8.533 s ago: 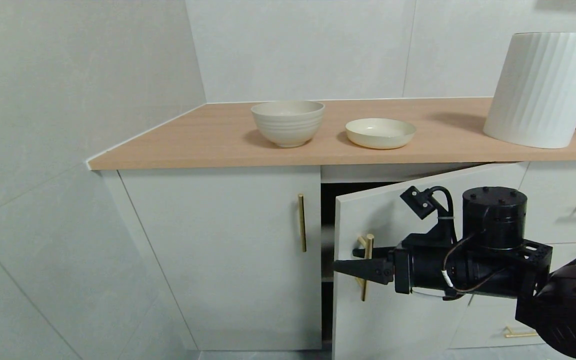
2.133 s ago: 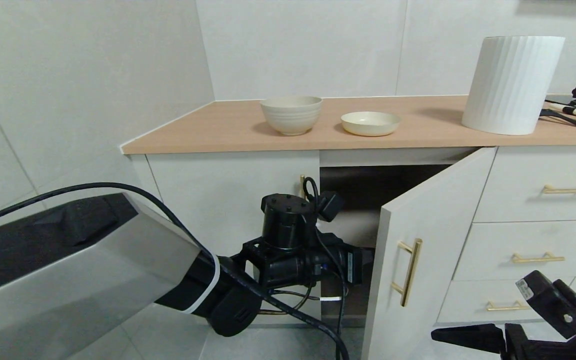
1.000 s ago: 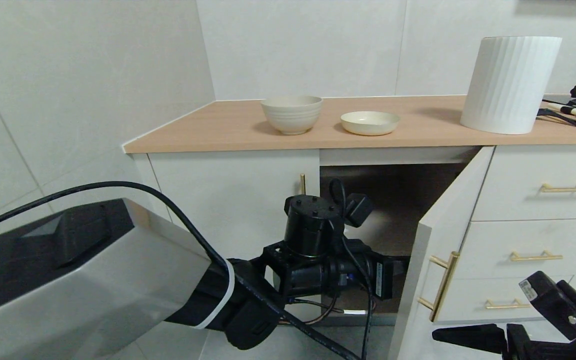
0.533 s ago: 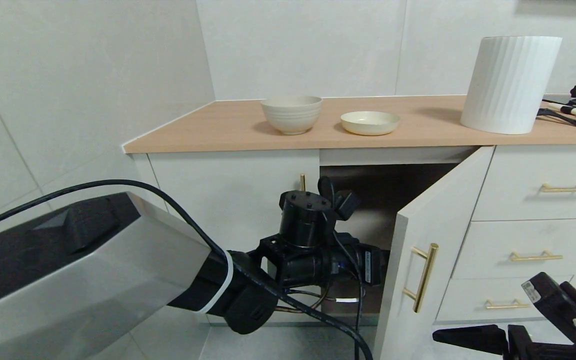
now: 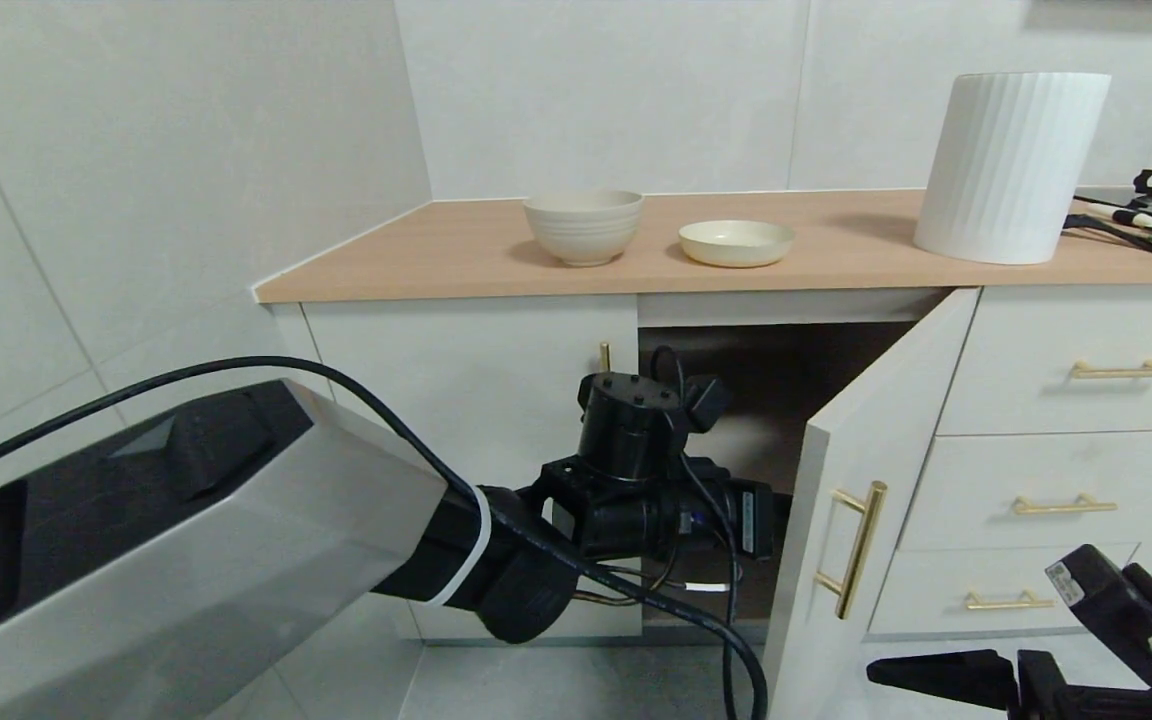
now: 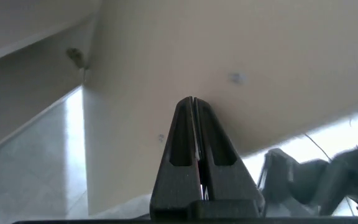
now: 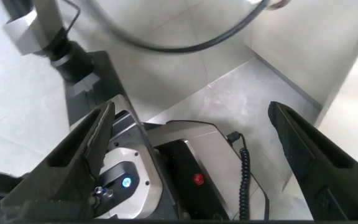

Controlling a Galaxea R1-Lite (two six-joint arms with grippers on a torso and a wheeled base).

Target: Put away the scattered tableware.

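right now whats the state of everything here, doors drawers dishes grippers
right cabinet door: open, swung partway out
left cabinet door: shut
drawers: all three shut
bowl: upright on the countertop
shallow dish: upright beside the bowl, looks empty
white ribbed container: upright
left gripper: shut, empty
right gripper: open, empty

Countertop (image 5: 836,250): wood-grain surface, matt. Bowl (image 5: 584,226): cream, matt, with a ribbed outer wall. Dish (image 5: 736,243): cream, smooth, slightly glossy. Cabinet door (image 5: 896,420): smooth matt white panel with a brass-coloured metal handle (image 5: 858,550). Tall container (image 5: 1011,165): white, vertically fluted, matt. Wall tiles (image 5: 186,150): smooth, pale, faint sheen.
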